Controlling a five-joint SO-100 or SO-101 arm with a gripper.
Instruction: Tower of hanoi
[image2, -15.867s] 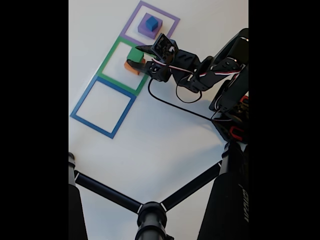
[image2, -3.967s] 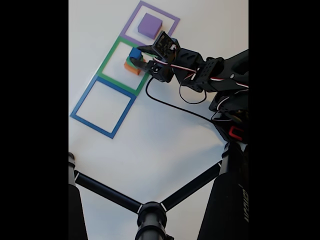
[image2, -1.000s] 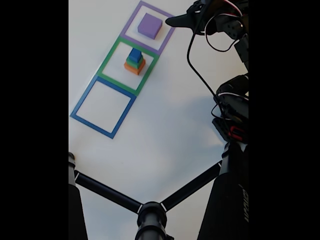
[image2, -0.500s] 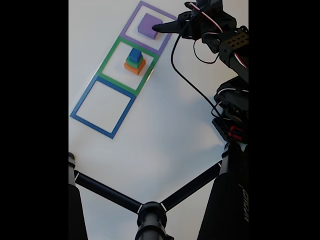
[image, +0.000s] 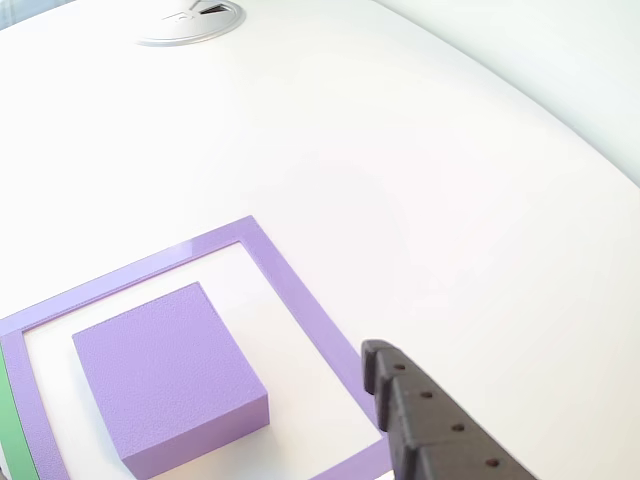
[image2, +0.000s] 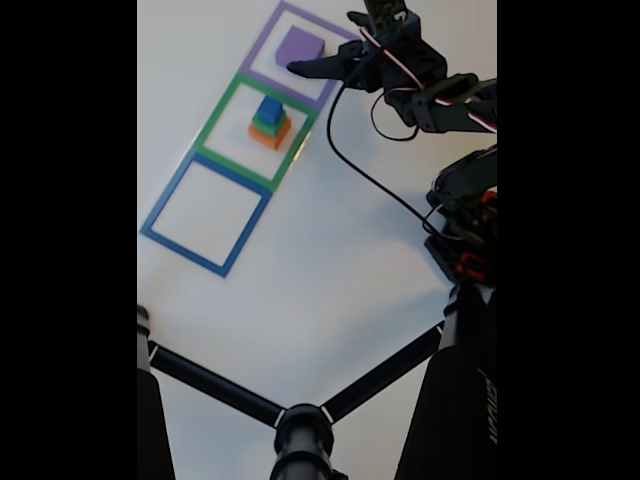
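A purple block (image2: 298, 44) lies inside the purple square outline (image2: 262, 50). In the green square (image2: 222, 105) stands a stack (image2: 270, 122) of an orange, a green and a blue block, blue on top. My gripper (image2: 320, 42) hovers open at the purple block's right side, its lower finger (image2: 305, 68) pointing left along the block's near edge. It holds nothing. In the other view the purple block (image: 165, 375) sits low left within its outline (image: 295, 295), and one black finger (image: 430, 430) reaches in from the bottom right, apart from the block.
The blue square (image2: 205, 213) holds nothing. A black cable (image2: 370, 180) trails from the arm across the white table. Tripod legs (image2: 290, 410) cross the bottom of the fixed view. A silver round grommet (image: 190, 20) lies far behind the purple square.
The blue block went from the purple block onto the green one and was let go. In the last second the gripper has swung down and left toward the purple block.
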